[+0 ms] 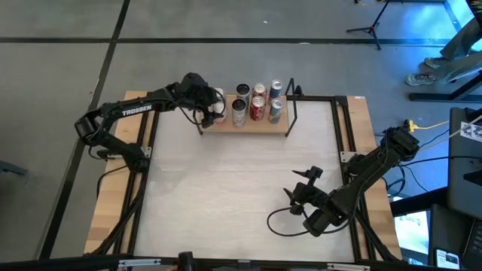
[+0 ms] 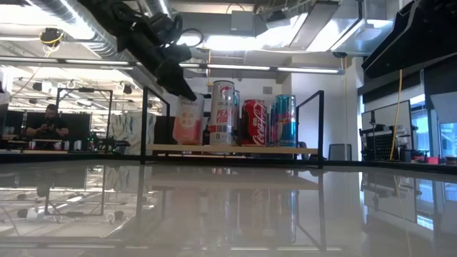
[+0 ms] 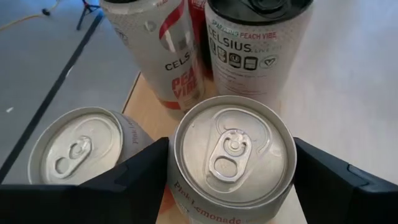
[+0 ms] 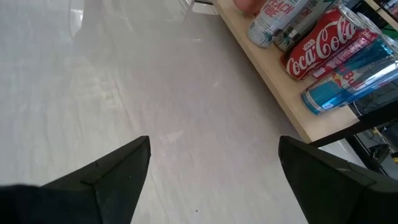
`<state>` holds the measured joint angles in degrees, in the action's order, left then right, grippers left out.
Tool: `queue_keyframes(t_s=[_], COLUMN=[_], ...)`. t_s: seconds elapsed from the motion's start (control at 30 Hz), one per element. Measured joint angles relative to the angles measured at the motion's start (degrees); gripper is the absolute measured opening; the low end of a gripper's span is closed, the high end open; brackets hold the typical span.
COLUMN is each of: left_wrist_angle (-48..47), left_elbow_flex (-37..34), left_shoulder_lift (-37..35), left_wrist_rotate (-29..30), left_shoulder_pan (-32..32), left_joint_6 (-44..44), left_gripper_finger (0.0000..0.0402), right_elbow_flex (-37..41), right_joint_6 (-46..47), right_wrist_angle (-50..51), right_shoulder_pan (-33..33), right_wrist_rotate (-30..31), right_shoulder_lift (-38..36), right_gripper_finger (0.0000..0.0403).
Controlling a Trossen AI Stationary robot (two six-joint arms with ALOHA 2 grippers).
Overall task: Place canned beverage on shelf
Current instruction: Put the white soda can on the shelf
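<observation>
Left claw (image 3: 230, 168) clamps pink lemonade can (image 3: 231, 155) on shelf (image 1: 248, 124) (left end); right claw (image 4: 211, 162) open, empty.

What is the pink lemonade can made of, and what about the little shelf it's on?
The pink lemonade can looks like thin metal, probably aluminium: its top is bare, shiny silver with a pull tab. The shelf has a pale board that looks like unpainted wood with a matte surface, and its end uprights look like thin black metal wire.

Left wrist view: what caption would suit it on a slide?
Left end effector straddles a Pink Lemonade can standing on the shelf among other cans.
</observation>
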<state>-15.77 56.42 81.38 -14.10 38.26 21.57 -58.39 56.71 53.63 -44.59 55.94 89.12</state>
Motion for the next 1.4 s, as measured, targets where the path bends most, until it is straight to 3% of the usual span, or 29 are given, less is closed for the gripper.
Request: queue_keyframes(t_s=[1.13,1.4], left_wrist_angle=[0.33,0.29], left_elbow_flex=[-1.27,-1.27], left_shoulder_lift=[0.0,-0.02], left_wrist_rotate=[-0.23,0.5], left_shoulder_pan=[0.68,0.68], left_joint_6=[-0.01,1.52], left_gripper_finger=[0.0294,0.0342], right_elbow_flex=[0.0,0.0], right_joint_6=[-0.22,-0.22], right_wrist_angle=[0.04,0.0], right_shoulder_pan=[0.02,0.02], right_wrist_rotate=[0.0,0.0], right_shoulder_lift=[0.0,0.0], right_gripper_finger=[0.0349,0.0349])
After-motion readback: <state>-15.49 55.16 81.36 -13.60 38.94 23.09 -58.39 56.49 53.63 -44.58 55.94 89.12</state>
